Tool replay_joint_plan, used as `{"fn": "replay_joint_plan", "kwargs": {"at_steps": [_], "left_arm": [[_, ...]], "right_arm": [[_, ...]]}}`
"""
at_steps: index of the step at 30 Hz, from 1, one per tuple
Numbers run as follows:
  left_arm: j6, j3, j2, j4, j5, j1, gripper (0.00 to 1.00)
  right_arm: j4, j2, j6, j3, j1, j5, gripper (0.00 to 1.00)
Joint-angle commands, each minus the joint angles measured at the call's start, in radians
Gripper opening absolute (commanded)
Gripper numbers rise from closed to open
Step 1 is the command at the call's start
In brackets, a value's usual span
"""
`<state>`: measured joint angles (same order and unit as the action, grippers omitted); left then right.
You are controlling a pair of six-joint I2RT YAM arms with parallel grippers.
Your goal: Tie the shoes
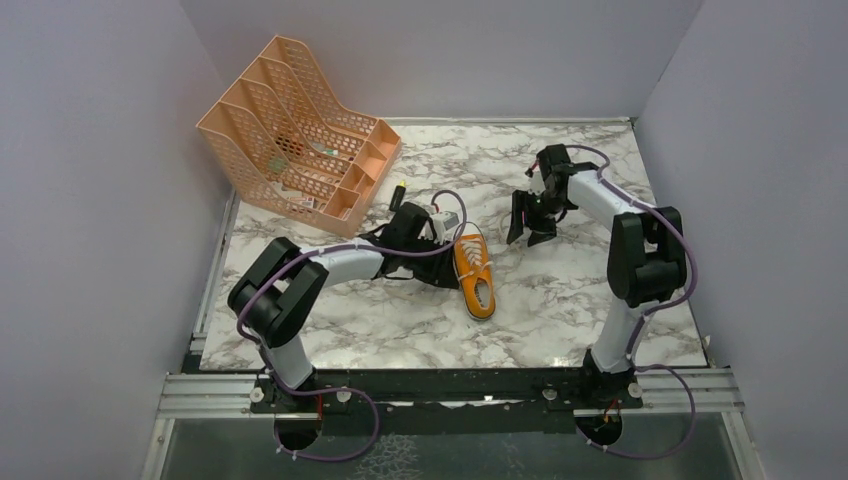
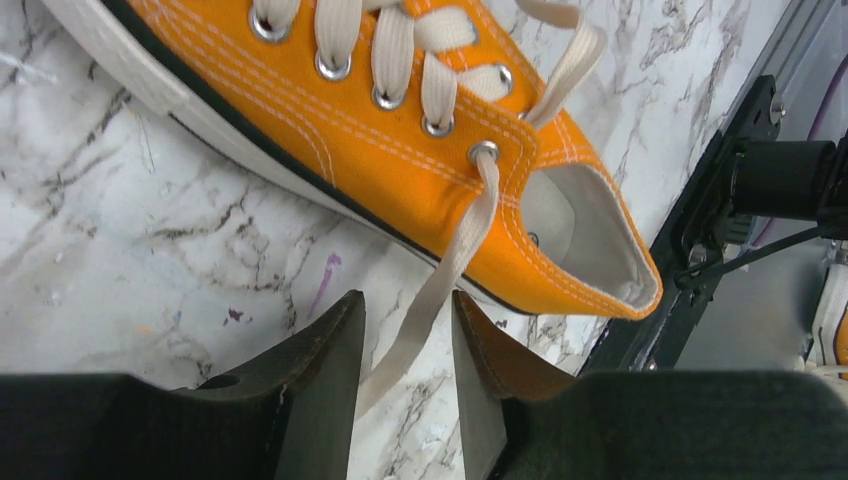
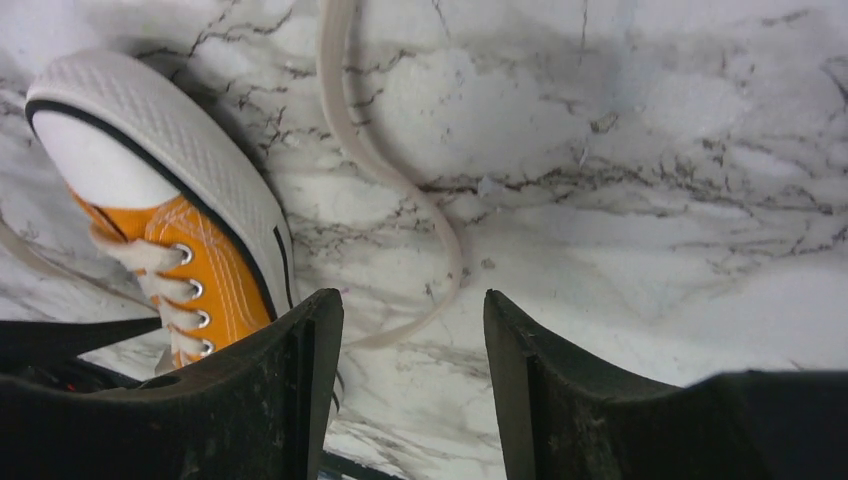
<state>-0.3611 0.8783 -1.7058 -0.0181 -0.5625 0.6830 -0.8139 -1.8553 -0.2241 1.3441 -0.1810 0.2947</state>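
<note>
Orange sneaker [image 2: 385,165], white laces [image 2: 452,258]

One orange sneaker [image 1: 475,272] sits at centre before you, with two white lace ends [image 2: 440,270] trailing loose. You have two arms, one left arm [image 1: 300,275] and one right arm [image 1: 640,250]. There are two grippers, the left gripper [image 2: 405,300] and the right gripper [image 3: 412,300], with two fingers each. Far left: one peach mesh file rack [image 1: 300,130], with one small yellow-tipped object [image 1: 400,187] near it.
</note>
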Motion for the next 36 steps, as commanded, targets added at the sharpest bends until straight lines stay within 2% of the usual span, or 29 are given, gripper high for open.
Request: {"fn": "replay_joint_plan", "kwargs": {"at_steps": [1,7,11,25,27,30,33,36], "left_arm": [[0.015,0.06,-0.041,-0.033,-0.043,0.006,0.36],[0.034,0.087,-0.034,0.013,-0.019,0.006,0.26],[0.045,0.092,-0.017,0.048,-0.007,0.006,0.23],[0.041,0.126,-0.015,0.094,0.009,0.007,0.19],[0.036,0.136,-0.019,0.095,0.008,0.007,0.15],[0.024,0.145,-0.023,0.095,0.004,0.007,0.11],[0.009,0.152,-0.016,0.098,0.001,0.007,0.09],[0.005,0.157,-0.009,0.124,-0.002,0.006,0.08]], "right_arm": [[0.026,-0.07,0.035,0.065,-0.002,-0.032,0.57],[0.055,-0.108,0.048,0.055,-0.003,-0.056,0.55],[0.082,-0.148,0.041,0.06,-0.004,-0.025,0.52],[0.155,-0.113,0.031,-0.002,-0.004,0.014,0.48],[0.125,-0.074,0.034,-0.012,-0.004,-0.009,0.51],[0.069,0.01,0.055,-0.045,-0.004,-0.079,0.65],[0.04,0.126,0.11,-0.102,-0.005,-0.176,0.66],[0.217,0.32,0.144,-0.256,-0.005,-0.118,0.65]]}}
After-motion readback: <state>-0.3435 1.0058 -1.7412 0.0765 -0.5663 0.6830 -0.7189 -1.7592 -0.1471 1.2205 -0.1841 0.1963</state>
